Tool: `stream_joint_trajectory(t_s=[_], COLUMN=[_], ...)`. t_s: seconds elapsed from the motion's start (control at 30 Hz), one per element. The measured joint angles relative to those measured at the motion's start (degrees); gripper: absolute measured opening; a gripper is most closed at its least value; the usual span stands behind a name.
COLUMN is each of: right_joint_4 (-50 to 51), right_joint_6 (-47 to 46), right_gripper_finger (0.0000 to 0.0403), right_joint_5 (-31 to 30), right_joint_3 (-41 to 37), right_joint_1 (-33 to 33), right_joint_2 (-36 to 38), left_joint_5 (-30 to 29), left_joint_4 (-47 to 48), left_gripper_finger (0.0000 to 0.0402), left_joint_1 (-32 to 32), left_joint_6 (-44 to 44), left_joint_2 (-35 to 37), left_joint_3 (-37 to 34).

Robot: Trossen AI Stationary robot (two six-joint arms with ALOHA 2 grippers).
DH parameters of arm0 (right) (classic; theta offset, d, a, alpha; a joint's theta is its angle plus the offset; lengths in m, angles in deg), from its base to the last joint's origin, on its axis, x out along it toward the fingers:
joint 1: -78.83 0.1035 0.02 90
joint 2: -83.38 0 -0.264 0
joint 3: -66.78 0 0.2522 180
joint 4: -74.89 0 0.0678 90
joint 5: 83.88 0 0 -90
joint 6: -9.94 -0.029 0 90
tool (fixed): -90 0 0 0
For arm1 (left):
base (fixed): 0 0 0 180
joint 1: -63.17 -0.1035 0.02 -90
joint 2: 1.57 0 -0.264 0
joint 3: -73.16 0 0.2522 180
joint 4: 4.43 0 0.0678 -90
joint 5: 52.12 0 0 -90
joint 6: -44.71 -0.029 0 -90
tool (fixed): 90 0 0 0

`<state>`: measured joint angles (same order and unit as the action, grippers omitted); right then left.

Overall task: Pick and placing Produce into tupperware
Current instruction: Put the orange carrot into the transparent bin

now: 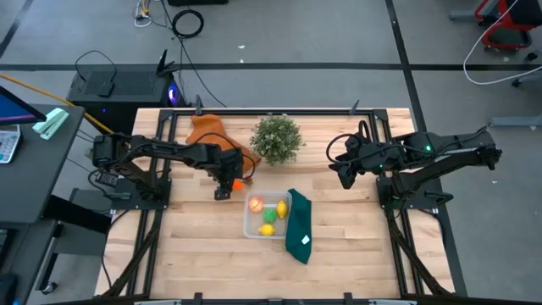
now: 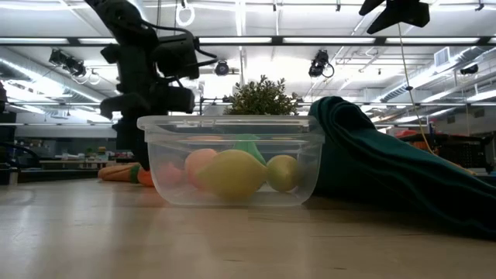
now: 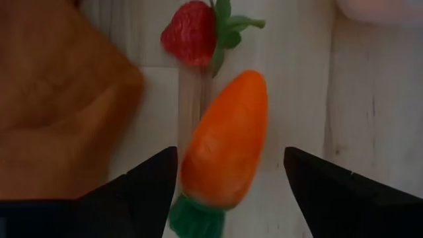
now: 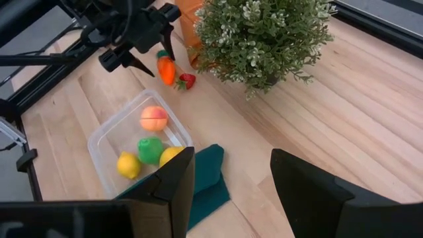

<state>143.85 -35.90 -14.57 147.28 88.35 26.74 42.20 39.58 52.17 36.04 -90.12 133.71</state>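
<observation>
— While the left gripper [image 3: 228, 178] hangs over the table, how do its jaws stand?

— Spread wide, one dark finger on each side of the carrot [image 3: 226, 142], neither touching it as far as the left wrist view shows. The carrot lies flat on the wooden table [image 1: 195, 246] with its green stub toward the wrist and its tip pointing at the strawberry [image 3: 192, 41].

— Do the carrot and strawberry touch?

— They lie just beside each other; I cannot tell whether they meet. An orange cloth [image 3: 59, 99] lies close on one side of them.

— Where is the container?

— The tupperware [image 1: 251, 225] sits near the middle of the table, in front of the potted plant [image 1: 277, 138]. From above, the carrot and strawberry lie just outside it, off its back left corner, between it and the orange cloth.

— What lies in it?

— A peach [image 4: 153, 118], a green fruit [image 4: 150, 149] and two lemons [image 4: 129, 165]. The peach is at the end nearest the carrot; the green fruit sits between the lemons at the other end.

— And the dark green cloth [image 1: 299, 225]?

— It lies against the right side of the tupperware, bunched up higher than the rim in the low view.

— The right gripper [image 4: 228, 172]?

— It waits raised over the right side of the table, well apart from the tupperware, jaws spread and holding nothing.
</observation>
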Motion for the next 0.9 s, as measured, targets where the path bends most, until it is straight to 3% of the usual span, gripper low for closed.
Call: stream_joint_trajectory(t_s=[0.37,0.6,0.9], right_joint_4=[0.00,0.00,-0.02], right_joint_6=[-0.02,-0.42,-0.55], right_gripper_finger=[0.0165,0.0165,0.0165], right_joint_5=[0.00,0.00,-0.01], right_joint_3=[0.00,0.00,0.00], right_joint_1=[0.00,0.00,0.00], right_joint_2=[0.00,0.00,0.01], left_joint_5=[0.09,1.14,0.87], left_joint_4=[-1.69,-1.91,-2.28], left_gripper_finger=[0.0302,0.0304,0.0293], left_joint_1=[-0.02,0.34,0.90], left_joint_6=[-1.03,-0.21,0.74], left_joint_2=[-0.18,-4.51,-5.24], left_joint_3=[-0.47,-0.39,0.07])
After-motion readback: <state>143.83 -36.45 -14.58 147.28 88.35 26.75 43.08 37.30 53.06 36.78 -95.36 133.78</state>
